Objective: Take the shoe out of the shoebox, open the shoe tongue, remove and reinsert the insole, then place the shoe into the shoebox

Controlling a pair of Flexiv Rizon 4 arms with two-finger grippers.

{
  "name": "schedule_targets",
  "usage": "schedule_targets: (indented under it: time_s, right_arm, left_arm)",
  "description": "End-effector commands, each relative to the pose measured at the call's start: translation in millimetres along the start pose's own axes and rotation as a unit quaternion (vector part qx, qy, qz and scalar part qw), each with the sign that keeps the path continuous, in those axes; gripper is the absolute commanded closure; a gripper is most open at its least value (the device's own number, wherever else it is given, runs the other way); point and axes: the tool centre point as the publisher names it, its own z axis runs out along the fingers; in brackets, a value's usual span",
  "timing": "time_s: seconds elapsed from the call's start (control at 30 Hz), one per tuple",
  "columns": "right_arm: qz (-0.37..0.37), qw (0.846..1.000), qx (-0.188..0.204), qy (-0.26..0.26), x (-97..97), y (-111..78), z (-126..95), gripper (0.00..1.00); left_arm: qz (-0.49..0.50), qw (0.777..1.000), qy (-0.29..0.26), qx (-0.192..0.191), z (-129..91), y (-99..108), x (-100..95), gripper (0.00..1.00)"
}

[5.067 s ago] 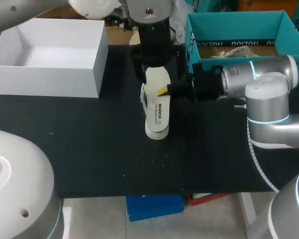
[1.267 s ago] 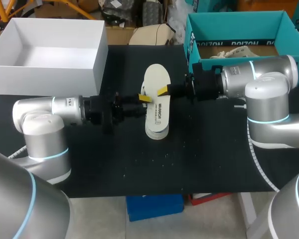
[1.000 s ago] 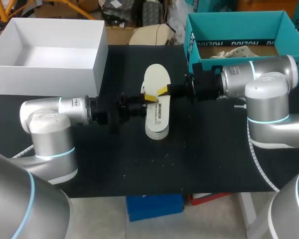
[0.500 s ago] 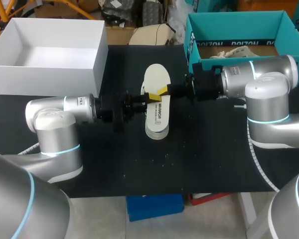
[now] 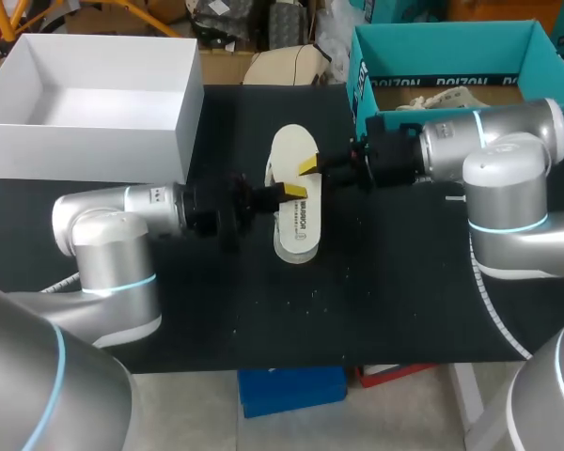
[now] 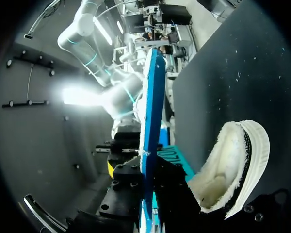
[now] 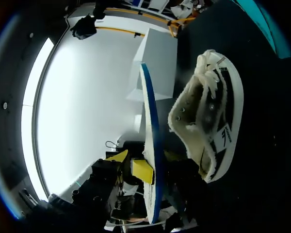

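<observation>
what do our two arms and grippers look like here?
Left arm and right arm: glossy silver-grey rounded links, glowing cyan rings at joints. Each ends in a black wrist section; left gripper and right gripper are black with yellow tips.

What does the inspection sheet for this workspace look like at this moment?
Surface: black tabletop, scattered pale specks.
Job's things: white sneaker standing on its sole; blue-edged white foam insole out of it, held flat above it; white cardboard shoebox open, empty.
Clutter: teal open cardboard box at far right corner.
Grippers: left gripper shut on the insole; right gripper at the insole's other side, grip unclear.
Cables: thin white one beside each arm.
Surroundings: nothing seen reaching over the table.
</observation>
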Motion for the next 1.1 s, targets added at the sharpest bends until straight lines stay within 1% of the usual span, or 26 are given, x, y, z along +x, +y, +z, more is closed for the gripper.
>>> schedule_targets:
  time_s: [0.03,0.17,0.27,0.37,0.43,0.47,0.53,0.67,0.77,0.8,0.83,1.1]
  right_arm:
    - [-0.007,0.999,-0.006,-0.033,10.6,-5.3,-12,0.0]
    - [-0.02,0.997,-0.003,-0.068,12.6,-8.7,-21,0.0]
    - [-0.031,0.994,-0.012,-0.102,13.6,-12.8,-32,0.0]
    - [-0.046,0.989,-0.017,-0.141,15.4,-16.9,-43,0.0]
    - [-0.056,0.985,-0.019,-0.161,15.7,-19.3,-49,0.0]
    - [-0.063,0.982,-0.02,-0.179,17.3,-21.4,-54,0.0]
    - [-0.077,0.976,-0.027,-0.203,19.3,-24.7,-61,0.0]
    - [-0.1,0.964,-0.047,-0.241,24.5,-31.7,-74,0.0]
    - [-0.108,0.961,-0.055,-0.249,27.3,-34.1,-79,0.0]
    - [-0.108,0.961,-0.055,-0.249,27.3,-34.1,-79,0.0]
    - [-0.108,0.961,-0.055,-0.249,27.3,-34.1,-79,0.0]
    - [-0.108,0.961,-0.055,-0.249,27.3,-34.1,-79,0.0]
  left_arm:
    - [-0.01,1.0,0.029,-0.006,-10,-17,-8.6,1.0]
    - [-0.022,0.998,0.056,-0.014,-24,-26,-9.5,1.0]
    - [-0.026,0.996,0.082,-0.023,-36,-32,-11.3,1.0]
    - [-0.031,0.993,0.106,-0.037,-47,-37,-13.4,1.0]
    - [-0.031,0.991,0.12,-0.041,-52,-40,-14.7,1.0]
    - [-0.031,0.99,0.13,-0.043,-55,-42,-15.1,1.0]
    - [-0.033,0.988,0.146,-0.042,-59,-47,-15.3,1.0]
    - [-0.041,0.984,0.171,-0.023,-64,-57,-15.2,1.0]
    - [-0.036,0.982,0.183,-0.007,-66,-66,-17.0,1.0]
    - [-0.022,0.983,0.182,0.013,-65,-68,-18.2,1.0]
    - [-0.026,0.983,0.18,0.018,-65,-72,-18.7,1.0]
    - [-0.026,0.983,0.18,0.018,-65,-72,-18.7,1.0]
